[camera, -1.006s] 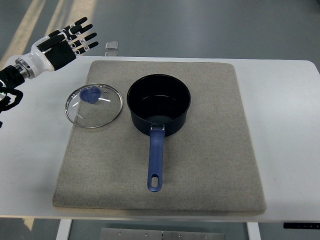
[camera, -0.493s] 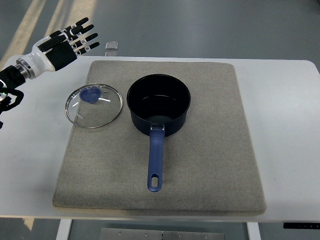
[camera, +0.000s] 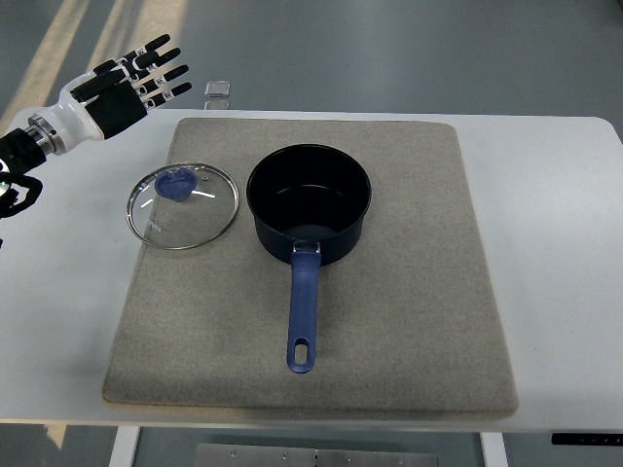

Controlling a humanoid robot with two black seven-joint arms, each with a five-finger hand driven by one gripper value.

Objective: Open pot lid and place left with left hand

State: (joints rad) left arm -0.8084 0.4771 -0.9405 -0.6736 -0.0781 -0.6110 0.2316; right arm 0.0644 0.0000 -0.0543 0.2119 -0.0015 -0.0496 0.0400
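A dark blue pot stands uncovered on the grey mat, its blue handle pointing toward the near edge. Its glass lid with a blue knob lies flat on the mat's left edge, just left of the pot. My left hand is raised at the upper left, beyond the lid and apart from it, with fingers spread and holding nothing. The right arm is out of view.
The mat lies on a white table. A small clear object sits at the table's far edge, just right of my left hand. Grey floor shows beyond the table.
My left hand has stayed where it was. The lid and pot have not moved.
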